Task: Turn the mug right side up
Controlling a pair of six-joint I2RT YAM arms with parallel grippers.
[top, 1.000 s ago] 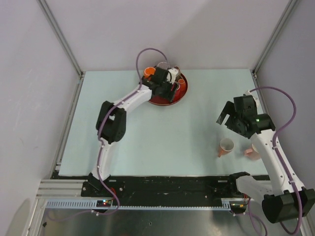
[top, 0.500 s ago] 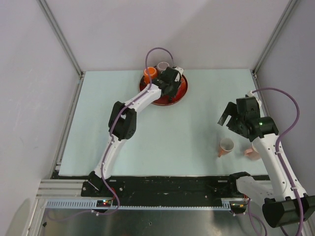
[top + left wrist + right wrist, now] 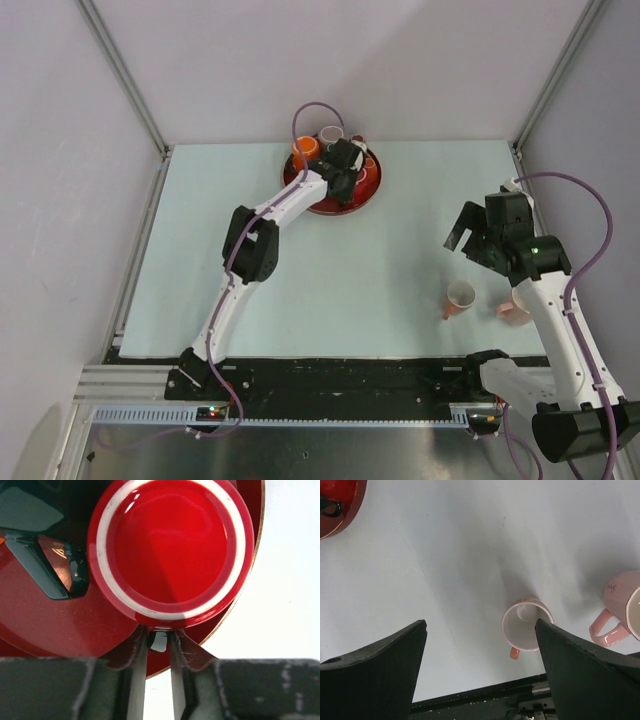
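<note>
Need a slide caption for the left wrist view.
Left gripper, jaws narrow, at the near side of the upside-down red mug on the red tray.

Crowded red tray (image 3: 321, 208), open table (image 3: 330, 270) centre, pink mugs (image 3: 460, 297) right

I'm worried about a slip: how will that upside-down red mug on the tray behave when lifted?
The red mug shines like glazed ceramic: rigid, probably slippery. It's likely heavyish and could chip against the tray.
</note>
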